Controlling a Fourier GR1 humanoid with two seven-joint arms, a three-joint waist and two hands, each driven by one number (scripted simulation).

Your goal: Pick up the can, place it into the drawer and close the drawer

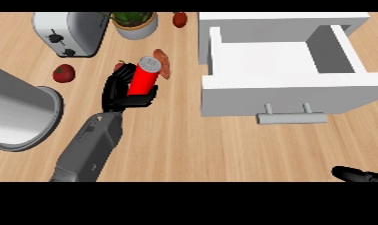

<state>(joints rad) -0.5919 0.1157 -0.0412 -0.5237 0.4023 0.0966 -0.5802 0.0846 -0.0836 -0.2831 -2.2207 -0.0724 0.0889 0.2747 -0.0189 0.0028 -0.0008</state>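
Left hand [117,93] curled round red can [145,80], silver top. Open white drawer [280,96] lay to right, open table [192,139] between. Right hand [354,174] at lower-right edge, grip unclear.

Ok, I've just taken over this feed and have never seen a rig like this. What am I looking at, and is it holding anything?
This is a single camera on the robot's head, looking steeply down at a wooden counter. The grey forearm entering from the lower edge ends in the black left hand, whose fingers curl round the red can. The right hand only just shows at the lower right corner. The white drawer stands open on the right, with its handle toward the robot. Also on the counter are a toaster, a potted plant, a red fruit and a metal pot.
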